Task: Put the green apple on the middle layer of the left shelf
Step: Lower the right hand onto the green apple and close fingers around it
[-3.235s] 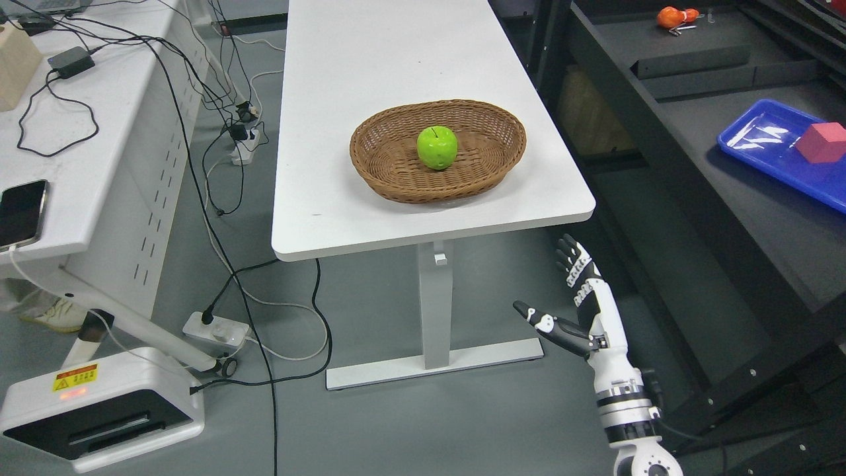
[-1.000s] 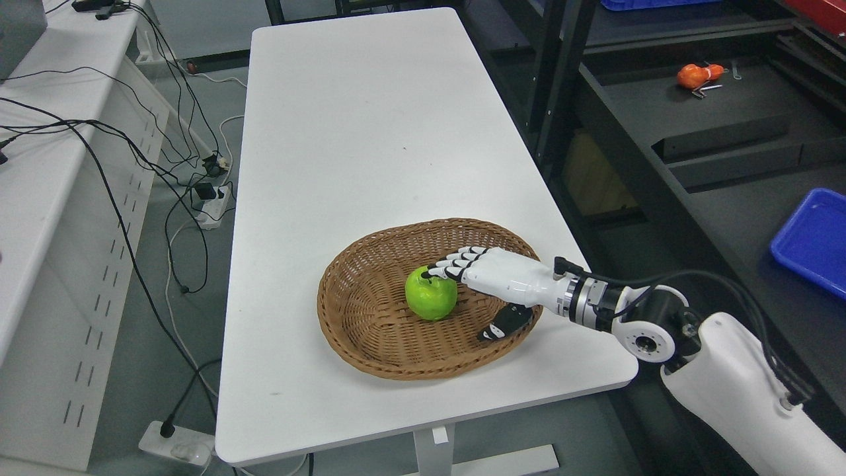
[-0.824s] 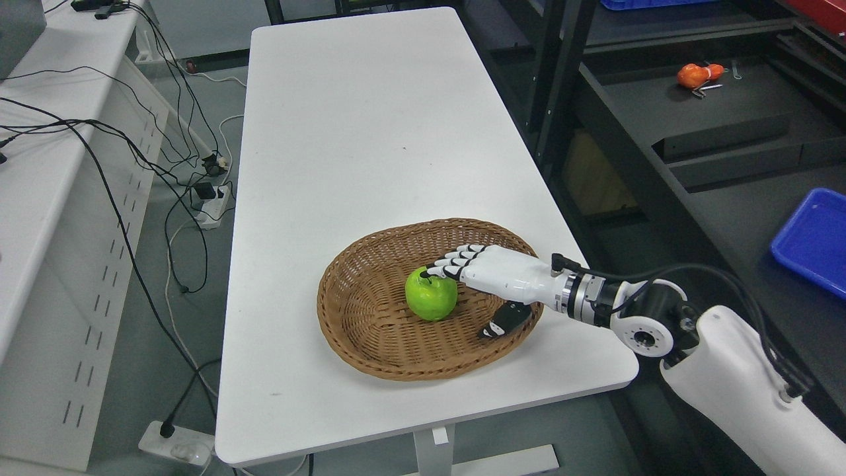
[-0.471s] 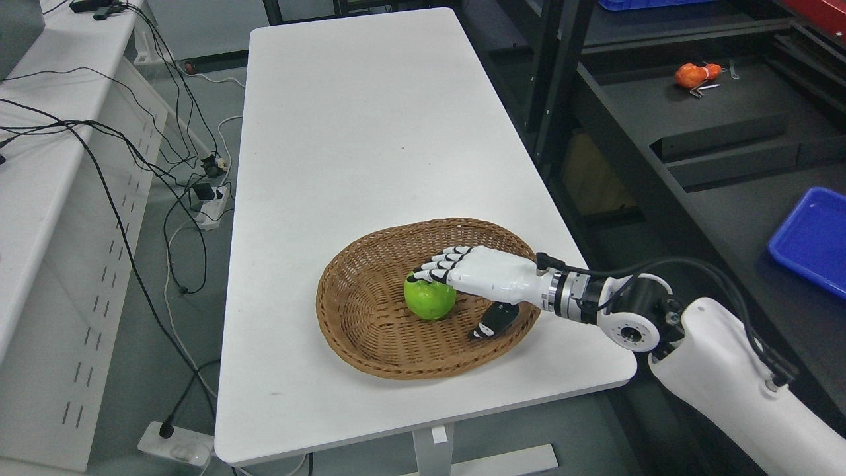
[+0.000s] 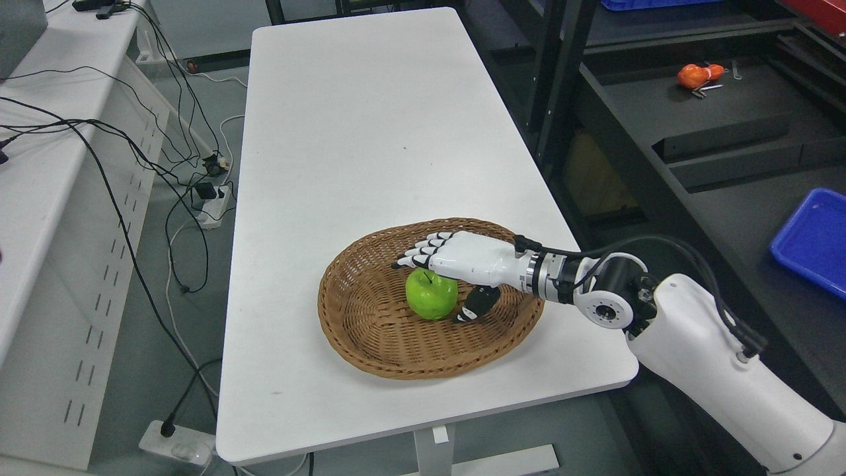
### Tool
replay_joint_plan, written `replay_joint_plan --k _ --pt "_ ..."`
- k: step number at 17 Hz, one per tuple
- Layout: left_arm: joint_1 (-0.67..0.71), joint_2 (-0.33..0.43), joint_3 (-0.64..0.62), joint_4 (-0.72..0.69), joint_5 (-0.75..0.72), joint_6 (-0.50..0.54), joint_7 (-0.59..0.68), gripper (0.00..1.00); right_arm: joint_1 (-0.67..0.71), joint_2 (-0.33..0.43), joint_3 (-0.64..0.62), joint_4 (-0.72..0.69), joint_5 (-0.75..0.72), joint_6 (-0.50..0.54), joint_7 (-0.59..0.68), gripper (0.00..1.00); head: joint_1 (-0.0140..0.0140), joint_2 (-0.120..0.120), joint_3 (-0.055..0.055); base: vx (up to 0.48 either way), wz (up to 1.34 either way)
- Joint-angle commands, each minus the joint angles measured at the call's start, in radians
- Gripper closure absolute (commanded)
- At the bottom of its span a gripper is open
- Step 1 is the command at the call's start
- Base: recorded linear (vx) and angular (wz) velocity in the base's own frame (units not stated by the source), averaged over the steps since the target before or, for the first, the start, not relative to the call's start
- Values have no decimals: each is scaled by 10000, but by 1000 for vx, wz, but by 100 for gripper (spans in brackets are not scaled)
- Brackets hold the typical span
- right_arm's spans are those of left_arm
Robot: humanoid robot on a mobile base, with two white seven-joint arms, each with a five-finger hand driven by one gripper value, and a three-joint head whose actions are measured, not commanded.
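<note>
A green apple [image 5: 430, 295] lies in a brown wicker basket [image 5: 360, 317] on the white table [image 5: 370, 132]. My right hand [image 5: 433, 281] reaches in from the right, just above and behind the apple. Its fingers [image 5: 420, 251] stretch out over the apple's far side and the thumb [image 5: 470, 307] hangs at the apple's right side. The hand is open and does not grip the apple. The left arm is out of view.
A dark metal shelf [image 5: 667, 172] stands right of the table, with an orange object [image 5: 695, 74] and a blue tray [image 5: 816, 238] on it. Cables and a power strip [image 5: 211, 198] lie on the floor at the left, beside another white desk [image 5: 39, 185].
My right hand has moved left and farther over the apple; the fingers now extend past its top and the thumb has come close to its right side. The apple has not moved.
</note>
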Motion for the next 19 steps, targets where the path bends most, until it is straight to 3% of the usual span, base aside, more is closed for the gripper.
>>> replay_joint_plan --k 1,4,8,9,11,13,17,19 --pt "0 175 0 -3 0 6 4 0 -373 582 1073 1454 83 17 17 1 0 0 0 0 0" --pt "0 175 0 -3 0 6 4 0 -373 551 1073 1563 99 -13 2 4 0 0 0 0 0" --pt "0 175 0 -3 0 6 4 0 -358 505 1073 1563 573 -44 -75 19 0 0 0 1 9" --pt "0 175 0 -3 0 -9 4 0 -342 475 1043 1563 802 -59 -90 28 0 0 0 0 -14" --pt "0 175 0 -3 0 6 4 0 -327 398 799 1563 912 -318 -136 63 0 0 0 0 -7" --pt "0 175 0 -3 0 6 4 0 -281 321 370 1533 942 -381 -152 90 0 1 0 -12 9" --pt "0 175 0 -3 0 -9 4 0 70 30 -1498 1043 897 -245 -1129 100 0 0 0 0 0" --pt "0 175 0 12 0 6 4 0 514 152 -2801 661 958 716 -2262 100 0 0 0 -12 -5"
